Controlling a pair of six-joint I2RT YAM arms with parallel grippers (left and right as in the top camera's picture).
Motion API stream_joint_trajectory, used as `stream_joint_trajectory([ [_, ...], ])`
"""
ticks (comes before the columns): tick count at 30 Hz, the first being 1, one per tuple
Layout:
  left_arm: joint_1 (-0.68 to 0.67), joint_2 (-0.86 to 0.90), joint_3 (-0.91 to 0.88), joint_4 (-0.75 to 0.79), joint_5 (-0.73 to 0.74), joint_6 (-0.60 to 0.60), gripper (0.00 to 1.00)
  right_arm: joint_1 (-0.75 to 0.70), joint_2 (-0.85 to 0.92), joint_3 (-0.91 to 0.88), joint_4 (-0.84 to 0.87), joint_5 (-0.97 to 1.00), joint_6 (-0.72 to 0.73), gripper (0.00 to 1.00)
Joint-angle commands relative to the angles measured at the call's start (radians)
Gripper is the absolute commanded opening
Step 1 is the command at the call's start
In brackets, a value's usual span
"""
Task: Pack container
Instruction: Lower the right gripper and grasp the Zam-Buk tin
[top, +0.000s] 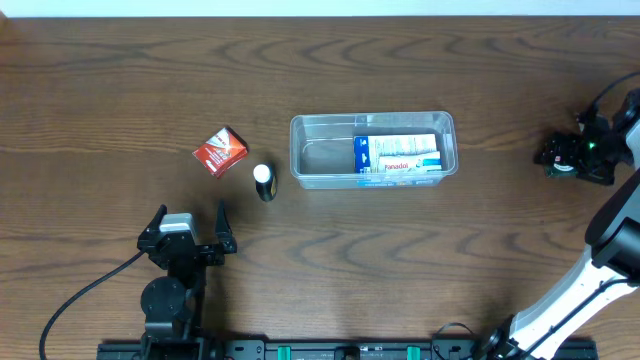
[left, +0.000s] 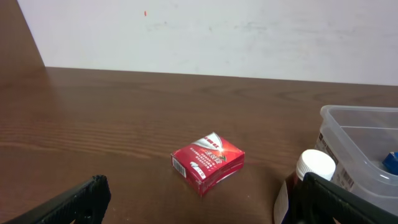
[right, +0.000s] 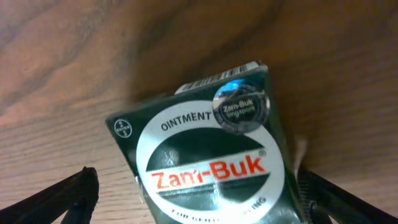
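The clear plastic container (top: 322, 158) stands at the table's middle, with a blue and white Panadol carton (top: 398, 155) in its right half. Its corner shows in the left wrist view (left: 356, 118). A small red box (top: 220, 150) lies left of it and also shows in the left wrist view (left: 208, 160). A brown bottle with a white cap (top: 263, 182) stands between them. My left gripper (top: 191, 216) is open and empty, in front of the red box. My right gripper (right: 199, 196) is open at the far right, its fingers on either side of a dark green Zam-Buk box (right: 205, 143).
The table is dark wood. In the left wrist view the bottle (left: 314, 167) stands right behind the right finger. The right arm (top: 600, 250) reaches in from the lower right. A white wall runs along the table's far edge.
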Motion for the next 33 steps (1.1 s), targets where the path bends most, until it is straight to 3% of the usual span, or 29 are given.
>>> stream_joint_trajectory([
  [1,0.007,-0.006,-0.032,-0.014,0.011,0.017,0.98,0.009,0.012,-0.001,0.005,-0.033,-0.033,0.99],
  [13,0.007,-0.006,-0.032,-0.014,0.011,0.017,0.98,0.017,0.012,-0.001,0.023,-0.026,-0.126,0.99],
  [17,0.007,-0.006,-0.032,-0.014,0.011,0.017,0.98,0.018,0.012,-0.001,0.03,-0.03,-0.126,0.99],
  [25,0.007,-0.006,-0.032,-0.014,0.011,0.017,0.98,0.044,0.012,-0.001,0.01,-0.041,-0.065,0.9],
  [33,0.007,-0.006,-0.032,-0.014,0.011,0.017,0.98,0.067,0.012,-0.001,-0.014,-0.016,-0.04,0.9],
])
